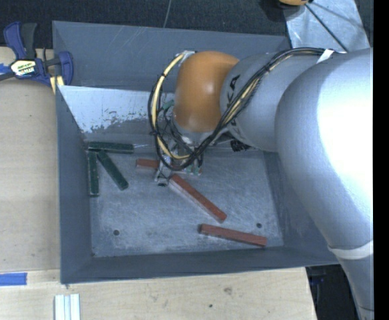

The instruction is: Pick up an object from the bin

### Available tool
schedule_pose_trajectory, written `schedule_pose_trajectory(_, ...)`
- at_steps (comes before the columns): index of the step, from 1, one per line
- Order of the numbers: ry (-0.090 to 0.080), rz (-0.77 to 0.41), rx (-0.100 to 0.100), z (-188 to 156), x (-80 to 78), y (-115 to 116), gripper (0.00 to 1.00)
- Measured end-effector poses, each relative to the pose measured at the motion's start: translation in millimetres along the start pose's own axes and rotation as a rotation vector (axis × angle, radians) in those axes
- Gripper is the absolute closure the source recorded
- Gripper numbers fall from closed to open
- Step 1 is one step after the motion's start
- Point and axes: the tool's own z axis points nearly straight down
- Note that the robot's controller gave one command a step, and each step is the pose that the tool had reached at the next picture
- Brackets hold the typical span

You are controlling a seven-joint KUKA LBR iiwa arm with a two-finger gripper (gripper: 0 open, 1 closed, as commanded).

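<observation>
My gripper (162,177) is low in the middle of the bin, under the arm's orange cover. It sits at the upper left end of a long reddish-brown stick (201,199) that lies slanting down to the right. A shorter brown stick (145,165) pokes out just left of the gripper. I cannot tell whether either stick is between the jaws. A dark green stick (114,173) lies slanted further left.
Two more dark green sticks lie at the left of the bin floor, one flat along the back (111,147) and one upright (92,174). Another reddish-brown stick (232,235) lies near the front wall. The arm covers the bin's right and back.
</observation>
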Motion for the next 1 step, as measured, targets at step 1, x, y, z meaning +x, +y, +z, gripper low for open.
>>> schedule_pose_trajectory(1, -0.007, -0.011, -0.001, -189.7, 20.5, -19.1, 1.0)
